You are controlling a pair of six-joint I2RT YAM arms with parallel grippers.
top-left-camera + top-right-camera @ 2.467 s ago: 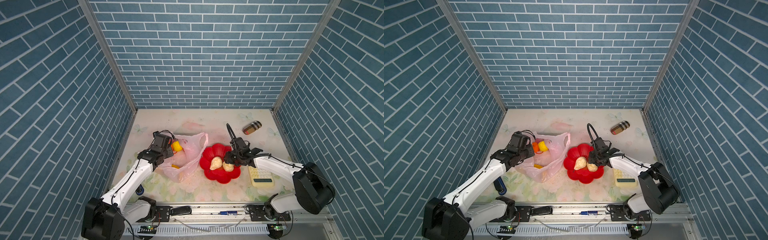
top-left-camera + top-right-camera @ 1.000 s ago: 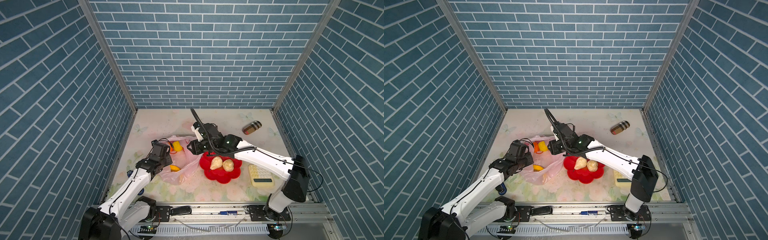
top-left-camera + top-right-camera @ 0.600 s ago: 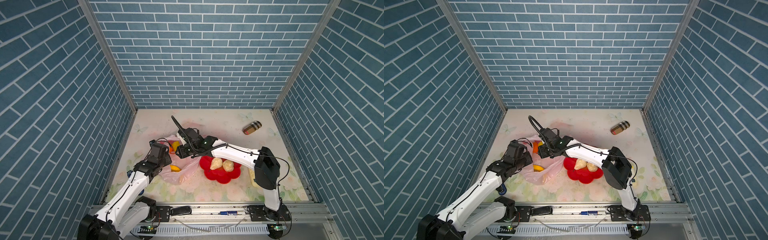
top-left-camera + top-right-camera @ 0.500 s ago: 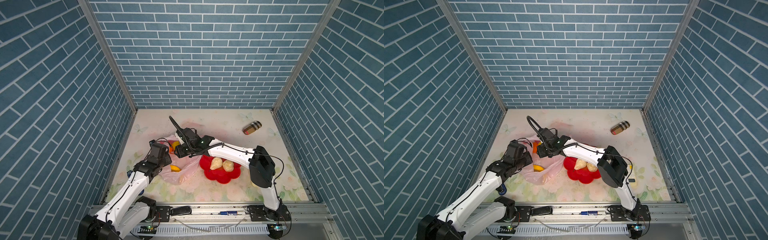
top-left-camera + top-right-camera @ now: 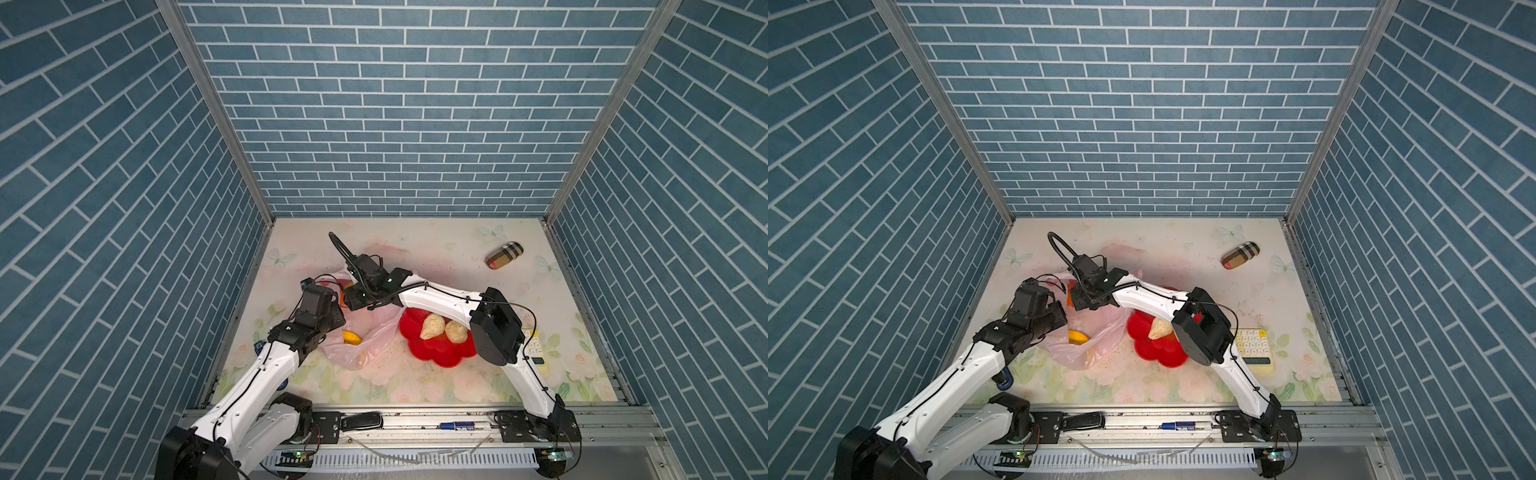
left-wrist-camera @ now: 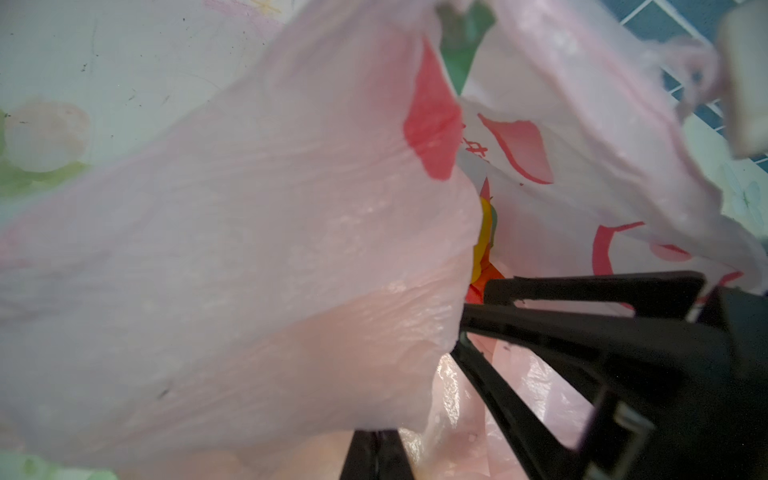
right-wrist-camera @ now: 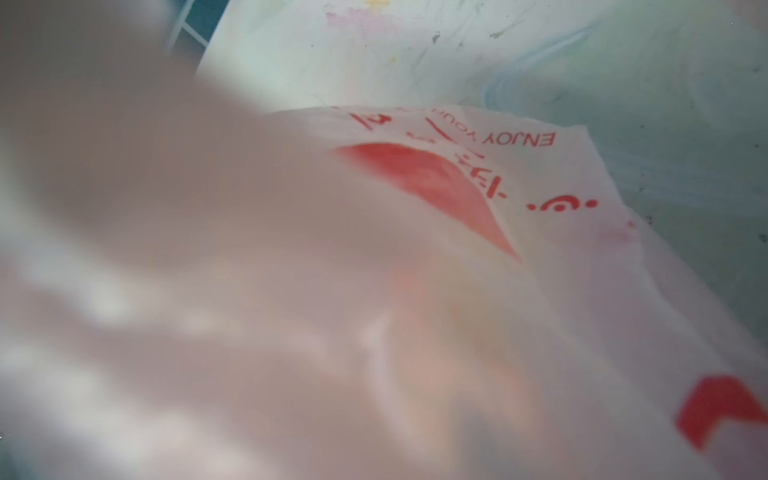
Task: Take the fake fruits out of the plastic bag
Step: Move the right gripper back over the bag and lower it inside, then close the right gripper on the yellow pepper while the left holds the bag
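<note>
Plastic bag, pinched by my left gripper, has yellow fruit left inside, two cream fruits out in dish; right gripper at its mouth, jaws can't tell.

Count | bag: 1 | dish: 1 | cream fruits: 2, both in dish | seen in bag: 3, yellow fruit in near part, orange fruit and another yellow one by right gripper; rest of bag unreadable | plaid case: 1, far right corner | keypad: 1, near right edge
</note>
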